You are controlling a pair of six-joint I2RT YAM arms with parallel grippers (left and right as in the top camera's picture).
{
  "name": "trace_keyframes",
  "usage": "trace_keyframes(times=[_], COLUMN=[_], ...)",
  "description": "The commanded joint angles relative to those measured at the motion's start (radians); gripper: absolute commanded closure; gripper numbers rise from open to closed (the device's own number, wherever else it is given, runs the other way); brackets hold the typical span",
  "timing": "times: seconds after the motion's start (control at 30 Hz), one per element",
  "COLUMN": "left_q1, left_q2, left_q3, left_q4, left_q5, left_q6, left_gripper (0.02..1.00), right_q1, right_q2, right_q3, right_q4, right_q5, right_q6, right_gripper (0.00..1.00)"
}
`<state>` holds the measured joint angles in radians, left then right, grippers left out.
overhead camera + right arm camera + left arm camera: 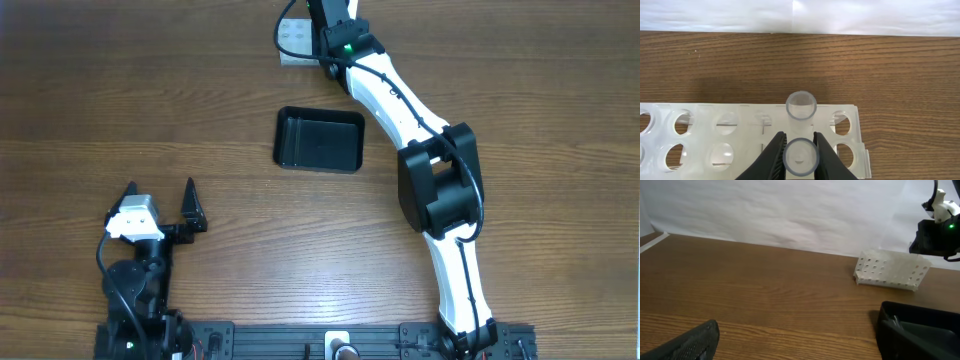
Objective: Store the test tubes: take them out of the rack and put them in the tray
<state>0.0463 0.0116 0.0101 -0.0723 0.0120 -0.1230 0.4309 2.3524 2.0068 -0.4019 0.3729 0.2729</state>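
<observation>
From above, my left gripper (160, 197) sits near my base with its fingers spread, well apart from the black tray (320, 140), and my right arm (400, 100) reaches the rack (293, 42). My left wrist view has the rack beyond the tray. In my right wrist view, my right gripper (800, 139) pinches a test tube (801, 157) standing in the rack, with a second tube (801, 106) just beside it.

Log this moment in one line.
right gripper: shut on tube in rack | left gripper: open, away from rack | second tube: in rack
</observation>
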Motion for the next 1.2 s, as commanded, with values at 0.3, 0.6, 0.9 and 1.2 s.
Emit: trace_keyframes(times=[0.3, 0.6, 0.9, 1.2], left_q1=[0.001, 0.001, 0.001, 0.001], left_q2=[-0.008, -0.008, -0.009, -0.009], left_q3=[-0.005, -0.005, -0.005, -0.005], left_q4=[-0.005, -0.005, -0.005, -0.004], left_q5=[0.014, 0.014, 0.014, 0.014], left_q6=[0.015, 0.015, 0.015, 0.015], left_gripper=[0.020, 0.020, 0.020, 0.020], right_q1=[0.009, 0.016, 0.034, 0.048], right_q2=[0.017, 0.009, 0.008, 0.008], right_q3=[0.040, 0.121, 0.267, 0.425], right_q4=[0.005, -0.063, -0.204, -0.347], right_q5=[-0.005, -0.005, -0.004, 0.017], right_q6=[-0.020, -0.020, -0.032, -0.050], right_gripper=[0.869, 0.915, 0.989, 0.989])
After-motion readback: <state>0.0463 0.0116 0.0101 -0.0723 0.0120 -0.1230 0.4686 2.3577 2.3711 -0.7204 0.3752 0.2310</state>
